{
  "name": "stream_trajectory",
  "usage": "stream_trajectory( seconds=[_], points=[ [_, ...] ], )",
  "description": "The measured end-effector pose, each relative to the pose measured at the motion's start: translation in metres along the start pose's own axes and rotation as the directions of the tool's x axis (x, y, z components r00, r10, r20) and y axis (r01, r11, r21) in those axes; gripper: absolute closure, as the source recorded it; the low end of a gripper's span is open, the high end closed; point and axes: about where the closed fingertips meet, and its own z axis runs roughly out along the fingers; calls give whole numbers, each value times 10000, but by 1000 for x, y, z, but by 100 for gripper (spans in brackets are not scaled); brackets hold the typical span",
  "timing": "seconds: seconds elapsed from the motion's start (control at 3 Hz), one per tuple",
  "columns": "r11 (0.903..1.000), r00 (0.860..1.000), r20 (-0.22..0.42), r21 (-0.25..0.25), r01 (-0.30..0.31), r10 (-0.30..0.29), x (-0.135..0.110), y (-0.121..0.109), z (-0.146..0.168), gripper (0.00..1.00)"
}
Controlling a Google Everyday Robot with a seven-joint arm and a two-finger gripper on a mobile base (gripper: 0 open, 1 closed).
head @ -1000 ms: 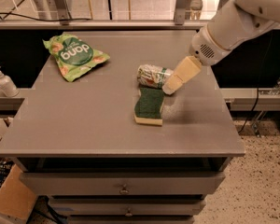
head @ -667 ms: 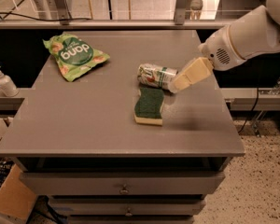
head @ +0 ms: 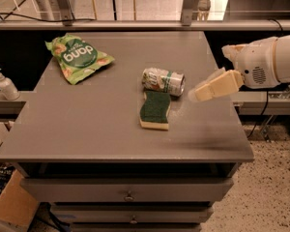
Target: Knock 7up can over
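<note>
camera view: 7up can (head: 163,81) lies toppled beside the sponge (head: 154,110), job seemingly done; gripper (head: 199,93) hangs just right, open or closed unclear.

The white arm (head: 275,59) reaches in from the right edge of the frame at mid-height, its rounded wrist narrowing into the tan gripper (head: 203,91), which slants down-left toward the frame's centre.

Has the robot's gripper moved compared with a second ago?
Yes. The beige gripper has pulled back rightward, away from the silver 7up can lying on its side, toward the right edge of the grey table.
</note>
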Motion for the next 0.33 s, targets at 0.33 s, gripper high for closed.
stream_trajectory(
  seconds=[0.33],
  points=[
    [10000, 10000, 0, -1, 1, -1, 0, 0, 0, 0]
  ],
)
